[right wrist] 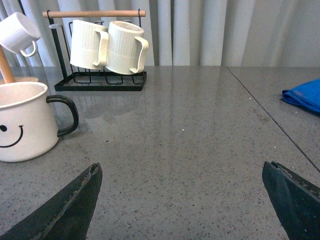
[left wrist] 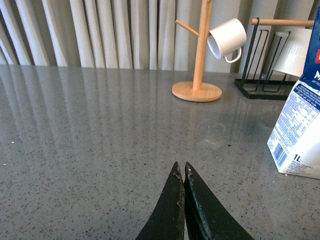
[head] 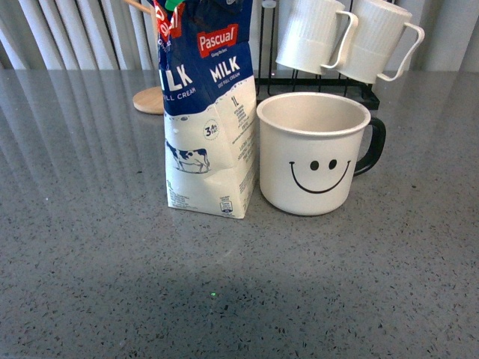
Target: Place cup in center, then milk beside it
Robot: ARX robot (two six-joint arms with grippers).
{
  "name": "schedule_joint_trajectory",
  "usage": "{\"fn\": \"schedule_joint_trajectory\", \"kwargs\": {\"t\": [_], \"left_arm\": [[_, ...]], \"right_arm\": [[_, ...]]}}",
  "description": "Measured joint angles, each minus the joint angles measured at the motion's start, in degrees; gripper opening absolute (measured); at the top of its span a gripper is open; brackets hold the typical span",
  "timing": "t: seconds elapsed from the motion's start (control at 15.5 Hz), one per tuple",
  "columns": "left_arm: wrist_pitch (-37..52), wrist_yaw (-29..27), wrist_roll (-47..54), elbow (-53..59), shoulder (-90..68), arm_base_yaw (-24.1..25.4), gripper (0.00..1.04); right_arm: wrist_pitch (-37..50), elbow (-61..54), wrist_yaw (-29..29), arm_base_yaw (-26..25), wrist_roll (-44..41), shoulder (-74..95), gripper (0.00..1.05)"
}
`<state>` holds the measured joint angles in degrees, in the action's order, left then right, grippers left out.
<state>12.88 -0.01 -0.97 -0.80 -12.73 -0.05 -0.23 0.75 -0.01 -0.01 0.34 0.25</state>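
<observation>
Left gripper (left wrist: 181,172) hovered low over counter (left wrist: 100,140), fingers pinched together, empty. Right gripper (right wrist: 180,200) spread wide apart beside cup (right wrist: 22,122); milk (head: 206,112) touched cup.

Grey speckled countertop (head: 90,247) runs back to pale pleated curtains (left wrist: 100,30), their folds reflecting on its glossy surface; a seam (right wrist: 260,107) crosses it at right

Closed left pincer (left wrist: 181,172) hovers near milk (left wrist: 299,125).
</observation>
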Motion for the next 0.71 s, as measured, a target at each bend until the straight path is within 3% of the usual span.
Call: {"fn": "schedule_joint_trajectory", "kwargs": {"t": [0.26,0.39,0.64,0.71], "left_arm": [[-2.9,0.0,0.0,0.0,2.9,0.0,0.01],[-13.7,0.0,0.0,0.0,11.6,0.0,0.01],[-13.1,0.0,0.0,0.0,12.2,0.0,0.02],[-13.1,0.0,0.0,0.0,12.2,0.0,0.36]], "right_arm": [[0.0,0.0,0.0,0.0,0.0,0.0,0.98],[0.0,0.0,0.0,0.0,0.0,0.0,0.98],[0.0,0.0,0.0,0.0,0.0,0.0,0.98],[0.0,0.0,0.0,0.0,0.0,0.0,0.98]]}}
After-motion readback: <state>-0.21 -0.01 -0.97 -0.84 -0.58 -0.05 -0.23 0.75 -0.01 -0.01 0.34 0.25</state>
